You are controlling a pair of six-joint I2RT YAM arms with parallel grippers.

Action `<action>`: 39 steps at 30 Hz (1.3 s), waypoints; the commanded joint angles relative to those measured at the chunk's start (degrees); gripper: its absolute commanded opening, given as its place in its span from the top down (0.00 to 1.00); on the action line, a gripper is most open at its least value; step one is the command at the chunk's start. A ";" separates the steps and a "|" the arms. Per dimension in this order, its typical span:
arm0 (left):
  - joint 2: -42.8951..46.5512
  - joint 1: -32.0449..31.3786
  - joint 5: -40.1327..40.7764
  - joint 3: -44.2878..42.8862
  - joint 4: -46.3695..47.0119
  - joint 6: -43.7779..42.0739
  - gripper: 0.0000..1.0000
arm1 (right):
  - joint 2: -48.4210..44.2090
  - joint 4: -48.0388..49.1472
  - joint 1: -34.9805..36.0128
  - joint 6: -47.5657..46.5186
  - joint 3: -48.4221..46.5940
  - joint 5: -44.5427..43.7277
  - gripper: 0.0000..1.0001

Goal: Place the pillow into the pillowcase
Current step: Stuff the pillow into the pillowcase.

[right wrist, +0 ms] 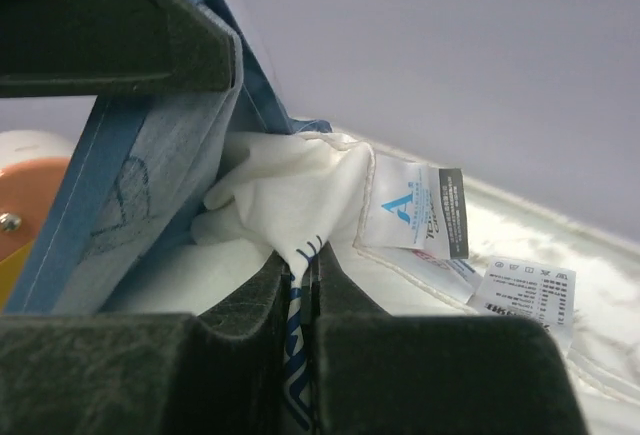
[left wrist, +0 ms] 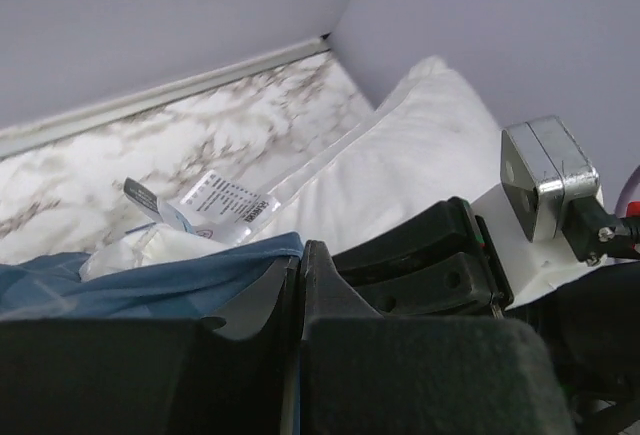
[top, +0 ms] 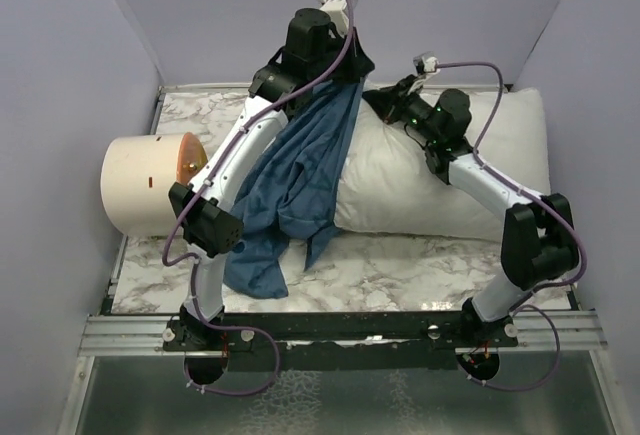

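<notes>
L pincer is shut on a fold of the blue case, held up above the far centre of the table. The case hangs from there and drapes twd the near left beside the L arm, its low end lying on the table. Pillow is on the right of the table, long side running left-right, its left end lifted by the R pincer just under the raised case. R pincer is closed on a pinch of white fabric at the pillow's left corner, right beside the case edge; the pinched bit carries some blue print. Sewn tags stick out of the pillow seam nr that corner. Pillow isn't in the case, going by the top view. A cream cylinder w/ orange inside lies on its side at the left edge, apart from the case.
</notes>
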State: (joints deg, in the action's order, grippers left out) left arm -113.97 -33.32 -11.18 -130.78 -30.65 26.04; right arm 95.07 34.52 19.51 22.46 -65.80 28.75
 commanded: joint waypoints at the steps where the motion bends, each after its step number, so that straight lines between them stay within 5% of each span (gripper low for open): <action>1: -2.80 -0.43 -10.47 -7.47 9.96 3.75 1.00 | -7.13 11.29 -1.23 -6.31 0.33 -3.59 0.99; 6: 1.45 -0.60 -13.62 6.86 15.31 -1.00 1.00 | -8.10 16.60 -1.15 -13.31 6.77 0.25 0.99; 11: 6.56 -0.53 -14.58 32.58 21.48 -7.14 1.00 | -4.73 31.42 0.55 -10.77 22.19 2.37 0.99; 17: 13.92 -0.61 -15.31 54.40 33.11 -3.61 1.00 | -6.70 33.16 7.05 -13.24 32.28 0.79 0.99; 19: 19.22 -0.60 -13.88 61.54 39.11 -2.58 0.94 | -8.84 29.51 8.53 -14.70 33.22 -0.08 0.99; 22: 27.30 -0.60 -8.87 68.94 43.46 -2.79 0.70 | -11.87 23.92 8.88 -14.54 33.50 -0.08 0.99; 28: 39.62 -0.31 -4.34 73.95 40.05 -3.82 0.31 | -16.18 14.99 9.04 -15.16 34.72 2.13 0.99; 39: 48.27 2.96 -1.18 67.90 18.17 -2.16 0.29 | -23.74 12.84 9.92 -14.95 44.15 -0.14 0.99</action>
State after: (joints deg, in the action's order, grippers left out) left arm -66.94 -32.12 -16.21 -58.19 -2.81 24.10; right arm 73.03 54.33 28.84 7.33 -26.39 28.08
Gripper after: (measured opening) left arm 0.707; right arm 0.041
